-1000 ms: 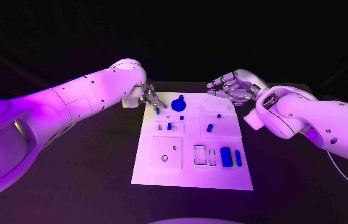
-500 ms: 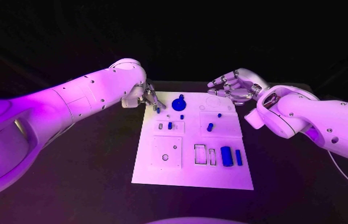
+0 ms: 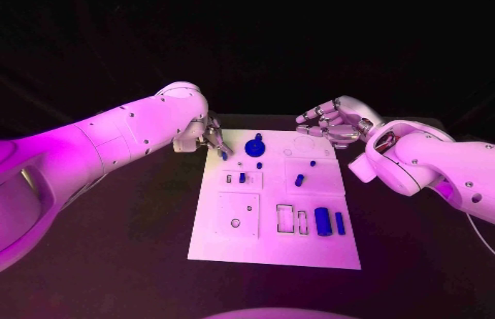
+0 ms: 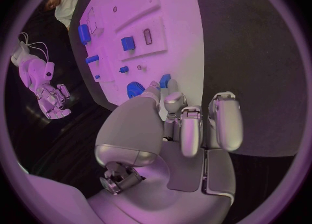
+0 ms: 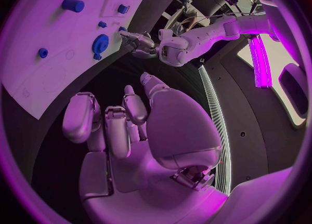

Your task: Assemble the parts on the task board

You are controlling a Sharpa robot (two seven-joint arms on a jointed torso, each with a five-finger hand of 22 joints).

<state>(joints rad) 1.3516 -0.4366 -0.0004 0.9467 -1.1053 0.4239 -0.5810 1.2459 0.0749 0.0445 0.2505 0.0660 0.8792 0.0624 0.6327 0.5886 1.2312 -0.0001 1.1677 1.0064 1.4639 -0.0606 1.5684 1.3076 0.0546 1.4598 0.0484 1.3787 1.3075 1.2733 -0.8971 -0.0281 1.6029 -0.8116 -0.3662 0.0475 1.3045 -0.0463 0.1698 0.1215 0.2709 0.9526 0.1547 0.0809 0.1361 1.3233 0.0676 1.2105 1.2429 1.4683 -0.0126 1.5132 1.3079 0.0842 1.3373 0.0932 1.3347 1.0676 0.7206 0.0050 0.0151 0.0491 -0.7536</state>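
Two hands sit at the far end of the task board [image 3: 275,204], one at each far corner. From the head view, the left hand [image 3: 214,139] is at the board's far left corner with a small blue part [image 3: 224,155] at its fingertips, right at the board's edge. The left wrist view shows more: that blue part [image 4: 165,81] lies on the board just past the tips of the thumb and a finger, not yet gripped, while the other fingers [image 4: 224,120] curl down beside it, apart from the part. The blue gear-like part [image 3: 255,146] lies on the board just beside this hand. The right hand [image 3: 332,125] hovers off the far right corner, past the board's edge. Its own wrist view shows the fingers [image 5: 83,117] bent inward over the palm with nothing between them, the hand [image 5: 140,130] well apart from the board [image 5: 46,86]. Near the board's close end lie a large blue cylinder [image 3: 322,222] and a thin blue bar [image 3: 340,224] side by side.
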